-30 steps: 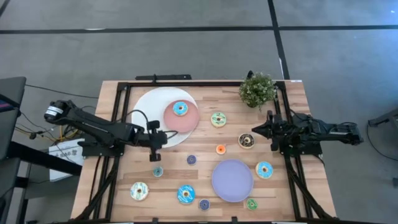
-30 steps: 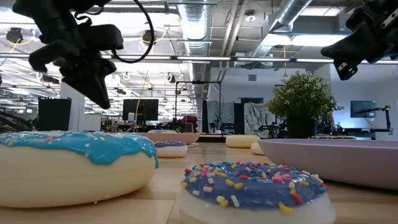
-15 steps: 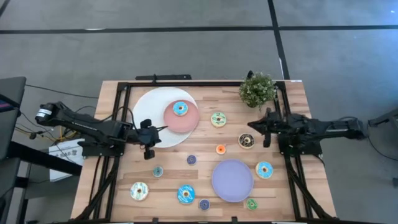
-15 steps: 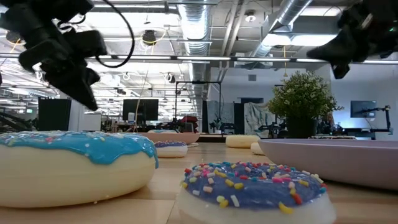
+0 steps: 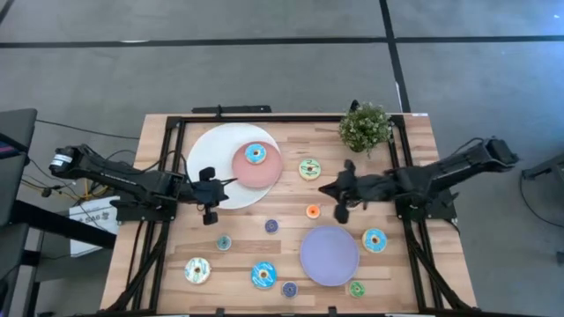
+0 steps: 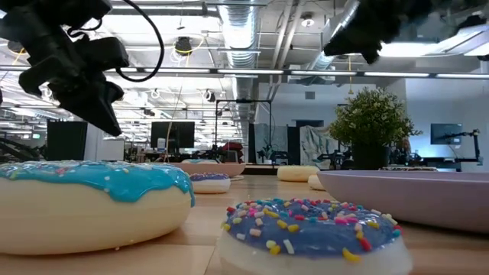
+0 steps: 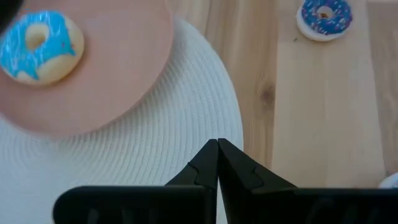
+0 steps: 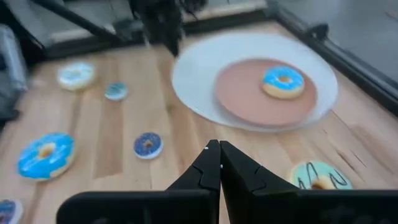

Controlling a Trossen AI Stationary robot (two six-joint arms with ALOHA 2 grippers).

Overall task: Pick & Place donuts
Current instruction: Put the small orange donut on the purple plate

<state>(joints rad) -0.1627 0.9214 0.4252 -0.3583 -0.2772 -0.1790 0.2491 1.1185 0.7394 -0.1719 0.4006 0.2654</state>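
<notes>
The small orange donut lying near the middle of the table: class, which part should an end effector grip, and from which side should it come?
Probably from straight above. The small orange donut lies flat on the bare wood, clear of its neighbours. Close the fingers across its outer rim on two opposite sides; its hole looks too small for a finger. The right end effector hovers nearest but is shut, so it must open first.

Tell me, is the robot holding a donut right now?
No. The left gripper is shut on nothing above the round white plate, and the right gripper is shut and empty over the wooden table.
</notes>
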